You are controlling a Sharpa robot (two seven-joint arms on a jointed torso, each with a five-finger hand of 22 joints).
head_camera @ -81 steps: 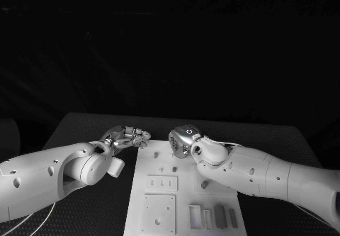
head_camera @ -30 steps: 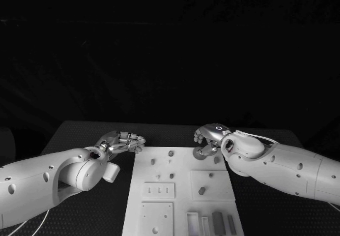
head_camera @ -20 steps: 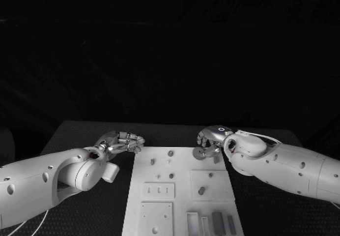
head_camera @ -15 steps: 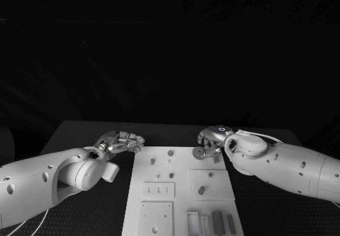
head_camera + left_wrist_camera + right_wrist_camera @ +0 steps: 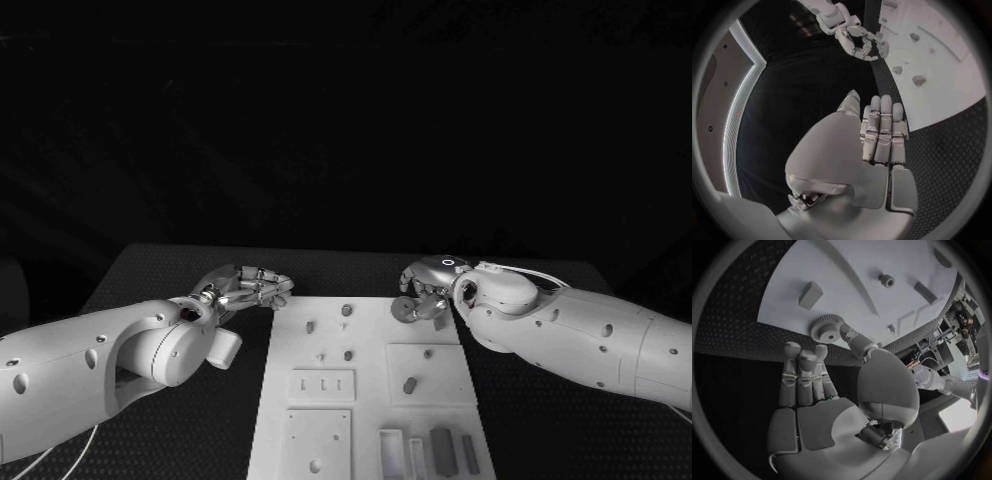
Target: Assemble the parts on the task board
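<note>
White and flat, the task board (image 5: 368, 400) lies between the two arms on the black table (image 5: 173, 262), its far edge level with both hands. Since the earliest head picture the whole view has shifted, so the board only seems moved; what has truly changed is the right hand (image 5: 424, 290), which then hung over the board's far middle and has since drawn out to the board's far right corner, where it has barely stirred in the last second. The left hand (image 5: 248, 286) sits as it did, just off the board's far left edge over the bare table, fingers curled in on nothing. The right hand is at a toothed gear (image 5: 827, 328), not yet gripping it, its fingers straight; the wrist view shows the gear right at the board's edge, whether touching the surface I cannot tell. Dark open table lies beyond both hands and to the outer side of each. On the board just inward of the right hand stand a slanted block (image 5: 810, 294) and a small round nut-like part (image 5: 886, 280); further pegs (image 5: 346, 311) rise between the hands, and upright slabs (image 5: 444, 447) stand at the near end, well apart from both.
</note>
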